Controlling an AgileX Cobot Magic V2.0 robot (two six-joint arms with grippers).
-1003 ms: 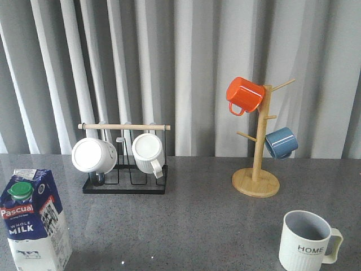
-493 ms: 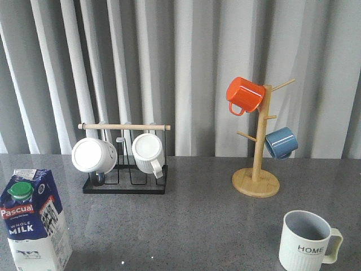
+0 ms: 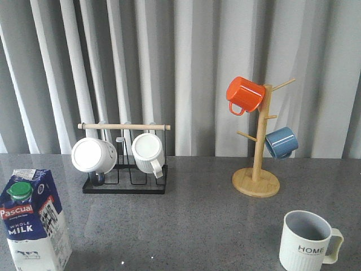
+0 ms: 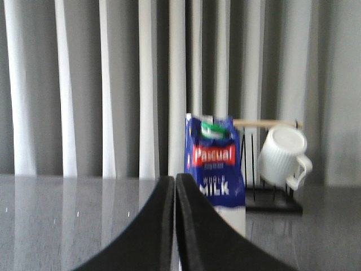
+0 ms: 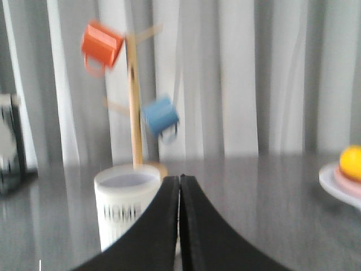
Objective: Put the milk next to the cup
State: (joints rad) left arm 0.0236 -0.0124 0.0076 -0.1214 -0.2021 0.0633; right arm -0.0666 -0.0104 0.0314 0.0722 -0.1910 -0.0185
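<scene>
So the milk (image 3: pixel 35 223) is standing upright at the front-left corner of the grey worktop (image 3: pixel 192 220), and the cup (image 3: pixel 307 241) with HOME on it sits over at the front-right corner, well apart from it. Neither is being touched. Left claw (image 4: pixel 174 183) has its fingers pressed together, nothing between them, with the carton beyond it. Right claw (image 5: pixel 179 183) is the same, pinched closed and empty, with the cup just past its tips. Back of the worktop has a black mug rack (image 3: pixel 125 169) and a wooden mug tree (image 3: pixel 257 164).
</scene>
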